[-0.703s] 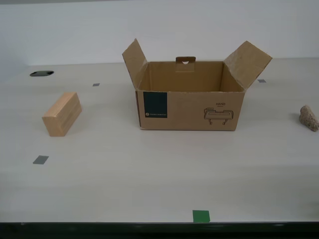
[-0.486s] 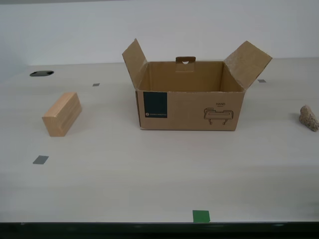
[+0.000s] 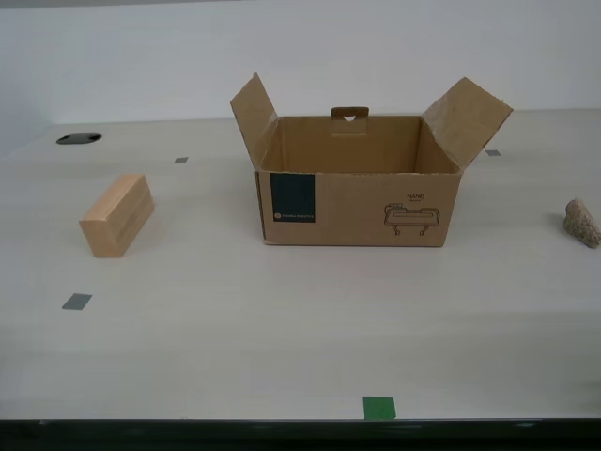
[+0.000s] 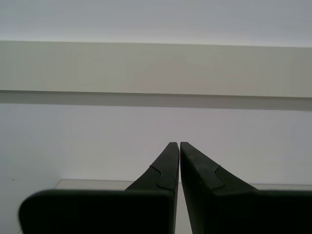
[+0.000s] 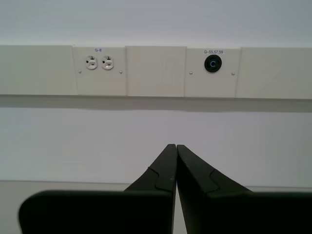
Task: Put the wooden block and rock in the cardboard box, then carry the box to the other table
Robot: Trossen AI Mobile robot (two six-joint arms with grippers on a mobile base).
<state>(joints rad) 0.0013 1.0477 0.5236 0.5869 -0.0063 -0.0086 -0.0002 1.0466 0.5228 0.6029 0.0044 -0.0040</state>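
Observation:
The cardboard box (image 3: 357, 193) stands open in the middle of the pale table, flaps raised, teal label and line drawing facing me. The wooden block (image 3: 117, 214) lies on the table toward the exterior view's left. The rock (image 3: 582, 223) sits at the exterior view's right edge. Neither arm shows in the exterior view. My first gripper (image 5: 176, 146) is shut with nothing in it, pointing at a wall. My second gripper (image 4: 179, 144) is shut likewise, facing a bare wall. The other table is out of view.
Small grey square markers (image 3: 76, 302) dot the table, and a green tape square (image 3: 379, 408) lies near its front edge. A dark round hole (image 3: 78, 138) sits at the far left of the exterior view. Wall outlets (image 5: 98, 62) face my first gripper.

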